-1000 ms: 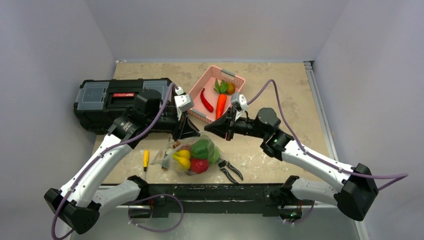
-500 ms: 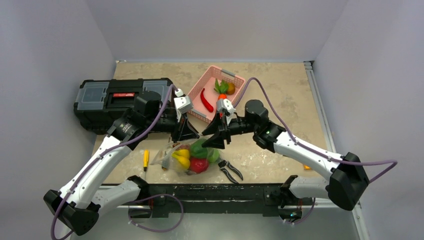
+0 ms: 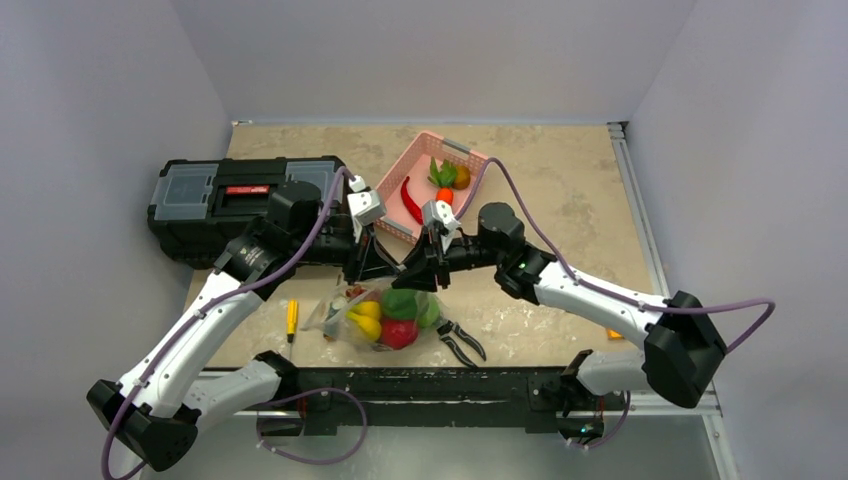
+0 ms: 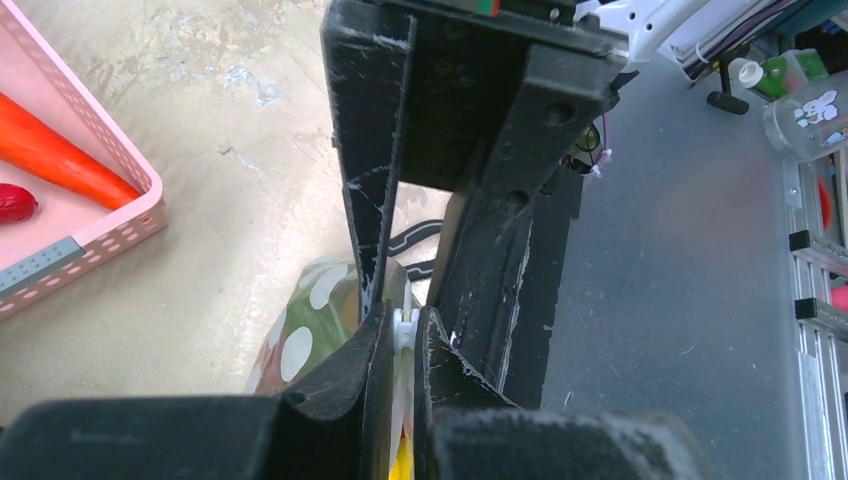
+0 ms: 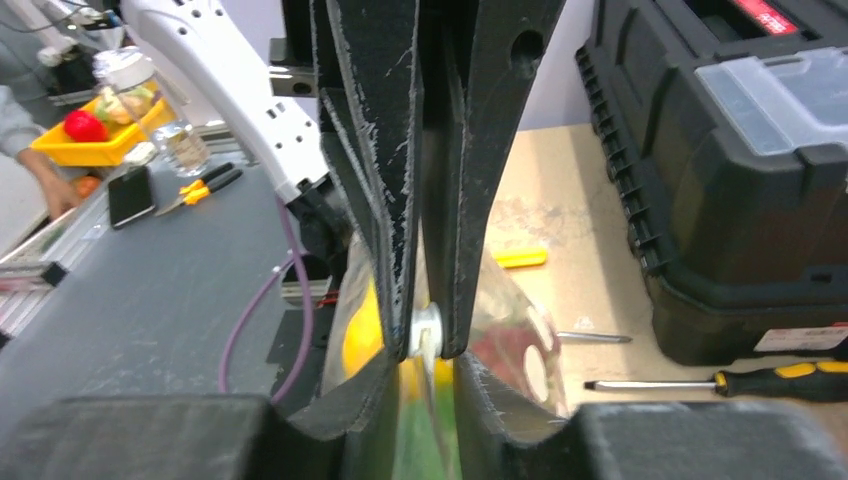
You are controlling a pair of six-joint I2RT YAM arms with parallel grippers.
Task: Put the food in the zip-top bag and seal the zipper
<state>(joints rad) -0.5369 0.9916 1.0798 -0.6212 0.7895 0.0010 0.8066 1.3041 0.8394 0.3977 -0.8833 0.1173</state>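
- From above, your right gripper (image 3: 412, 282) has slid left and now sits just beside the left gripper (image 3: 368, 278), on the near side of the pink basket (image 3: 470, 160). The bag (image 3: 335, 312), with the food (image 3: 398, 332) inside, lies on the tabletop (image 3: 560, 180) nearer still.
- Left wrist: the left gripper (image 4: 403, 335) is pressed together, pinching the zipper (image 4: 403, 322).
- Right wrist: the right gripper (image 5: 430, 345) is closing on the same zipper (image 5: 428, 330). With both grippers this close, you likely have little strip left to seal.
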